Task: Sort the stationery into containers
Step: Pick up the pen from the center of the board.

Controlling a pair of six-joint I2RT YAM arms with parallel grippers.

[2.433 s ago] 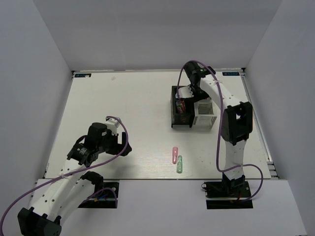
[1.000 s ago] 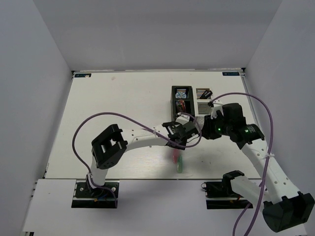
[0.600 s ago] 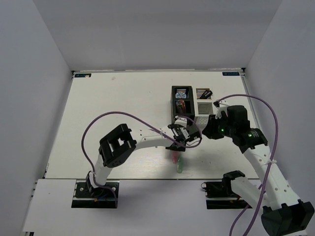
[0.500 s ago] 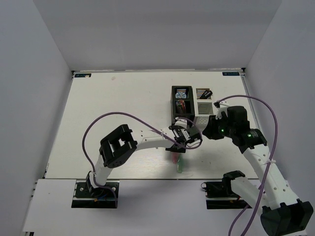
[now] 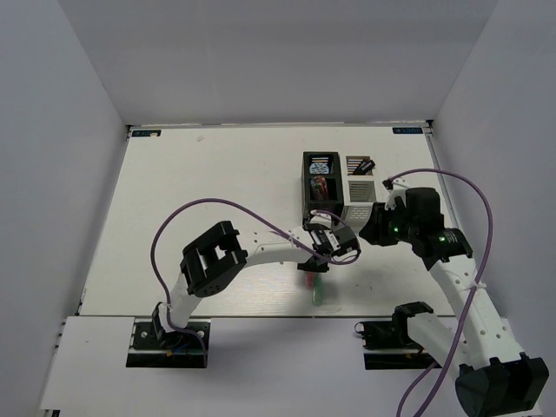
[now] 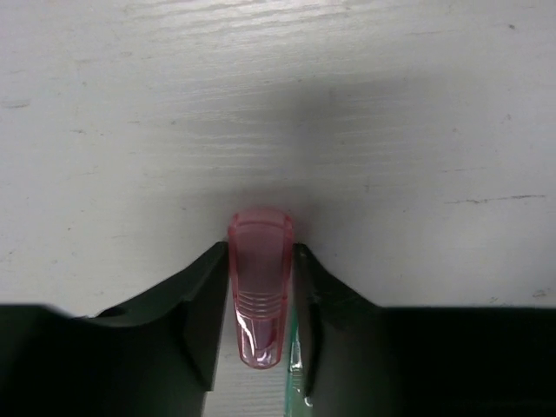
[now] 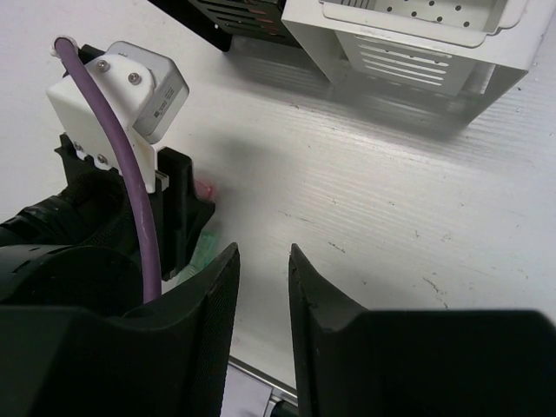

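Left wrist: translucent pink ribbed capsule [image 6: 260,300], closely flanked by left tool [image 6: 261,261], grip unclear; right tool [image 7: 263,291] parted, empty.

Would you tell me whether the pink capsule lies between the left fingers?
Yes, the left wrist view shows the pink capsule lying on the table right between the two dark fingers.
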